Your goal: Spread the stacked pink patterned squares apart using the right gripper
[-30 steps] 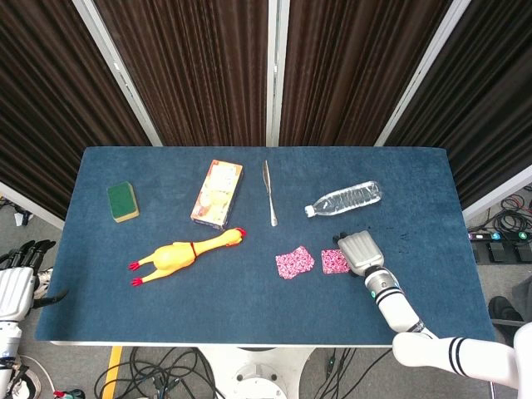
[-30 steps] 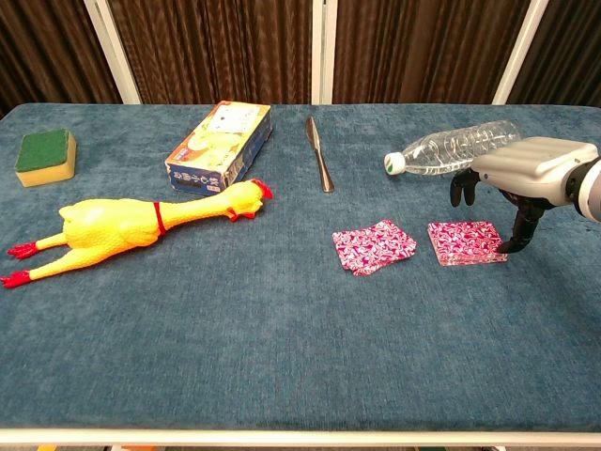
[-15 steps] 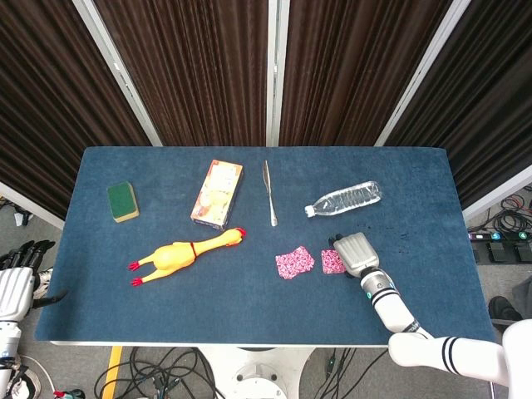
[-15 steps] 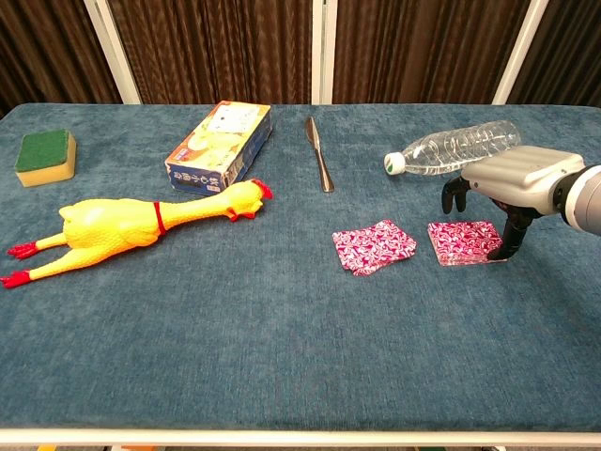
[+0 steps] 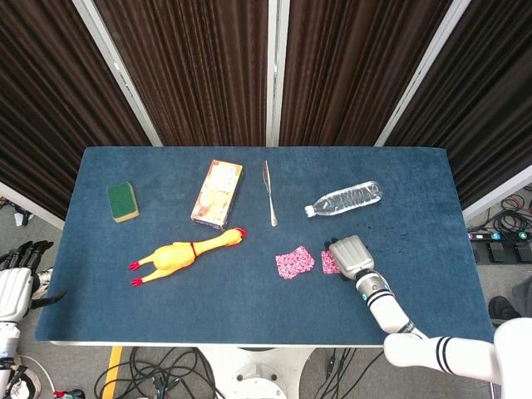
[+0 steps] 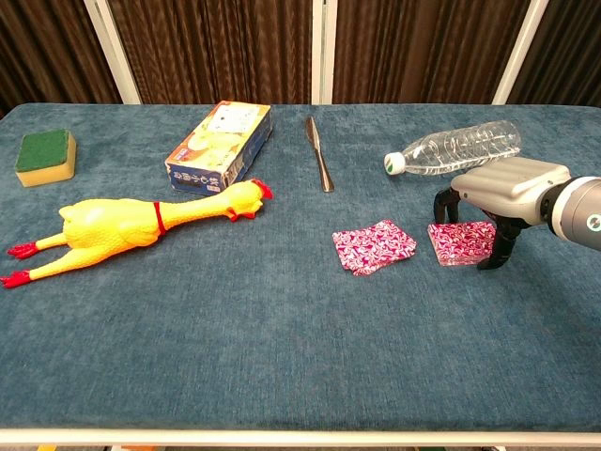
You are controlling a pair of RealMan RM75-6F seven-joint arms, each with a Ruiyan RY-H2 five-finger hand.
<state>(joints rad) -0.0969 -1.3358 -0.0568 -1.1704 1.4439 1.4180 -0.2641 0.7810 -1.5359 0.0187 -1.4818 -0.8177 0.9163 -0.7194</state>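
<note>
Two pink patterned squares lie side by side on the blue tabletop, just in front of the water bottle. The left pink square sits in the open, looking like a slightly fanned pile, and the right pink square lies just beside it with a narrow gap of cloth between them. The right hand arches over that right square, palm down, fingers curled downward with their tips at the square's edges; whether it actually pinches the square, I cannot tell. From the head view the right hand covers most of the right square, the left one in full sight.

Left of the bottle lies a table knife, then a cardboard box, and a green-and-yellow sponge at the far-left end. A yellow rubber chicken stretches out in front of the box. The left hand hangs off the tabletop's left edge, fingers loosely apart, holding nothing.
</note>
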